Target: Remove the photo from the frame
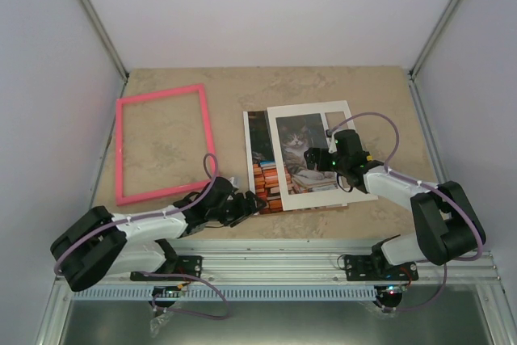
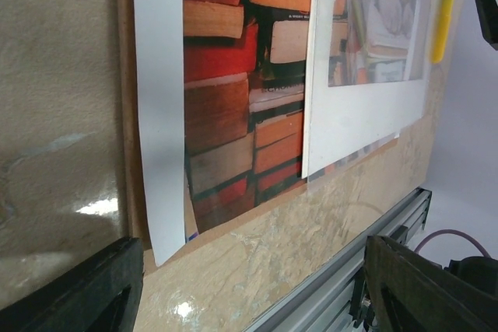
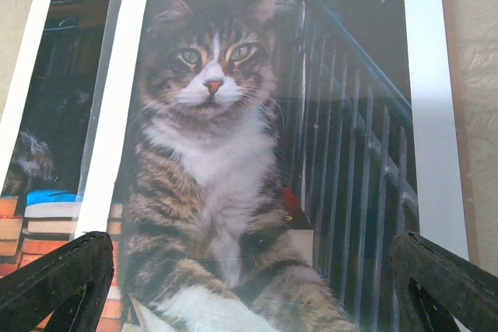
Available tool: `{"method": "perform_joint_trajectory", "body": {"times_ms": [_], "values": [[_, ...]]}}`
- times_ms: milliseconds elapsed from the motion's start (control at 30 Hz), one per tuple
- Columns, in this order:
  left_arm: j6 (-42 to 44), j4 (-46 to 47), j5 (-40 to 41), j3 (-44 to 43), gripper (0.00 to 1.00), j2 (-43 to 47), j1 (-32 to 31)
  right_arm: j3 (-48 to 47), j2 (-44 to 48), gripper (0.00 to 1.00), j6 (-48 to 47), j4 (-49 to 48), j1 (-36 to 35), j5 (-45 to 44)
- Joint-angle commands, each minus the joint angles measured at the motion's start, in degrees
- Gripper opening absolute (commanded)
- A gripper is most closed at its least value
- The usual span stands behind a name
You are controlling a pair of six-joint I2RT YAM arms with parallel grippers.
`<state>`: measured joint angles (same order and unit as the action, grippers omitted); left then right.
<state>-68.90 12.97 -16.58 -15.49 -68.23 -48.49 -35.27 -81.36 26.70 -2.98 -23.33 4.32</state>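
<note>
The pink frame [image 1: 161, 93] lies flat at the left of the table, with bare tabletop showing inside it. The photo [image 1: 260, 159] of a tabby cat and book stacks lies at the centre, apart from the frame. A white mat [image 1: 319, 111] overlaps the photo's right part, askew. My left gripper [image 1: 249, 202] is open just off the photo's near left corner; in the left wrist view the photo [image 2: 233, 99] lies ahead of that gripper [image 2: 253, 293], which holds nothing. My right gripper [image 1: 317, 159] hovers open over the cat [image 3: 210, 153], and that gripper [image 3: 249, 293] is empty too.
A brown backing board [image 2: 124, 75] sticks out under the photo's white border. The mat [image 2: 350, 122] carries a clear sheet whose edge overhangs it. An aluminium rail [image 1: 275, 252] runs along the near table edge. White walls close in the table [image 1: 363, 86].
</note>
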Motion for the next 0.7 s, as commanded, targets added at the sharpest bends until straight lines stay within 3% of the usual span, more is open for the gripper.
{"method": "perform_joint_trajectory", "body": {"times_ms": [0, 667], "values": [[-0.20, -0.32, 0.26, 0.02, 0.79, 1.23, -0.37, 0.02, -0.45, 0.98, -0.40, -1.07, 0.21, 0.31], [-0.64, 3.05, -0.69, 0.10, 0.75, -2.66, -0.72, 0.02, -0.59, 0.98, -0.24, -1.20, 0.16, 0.38]]}}
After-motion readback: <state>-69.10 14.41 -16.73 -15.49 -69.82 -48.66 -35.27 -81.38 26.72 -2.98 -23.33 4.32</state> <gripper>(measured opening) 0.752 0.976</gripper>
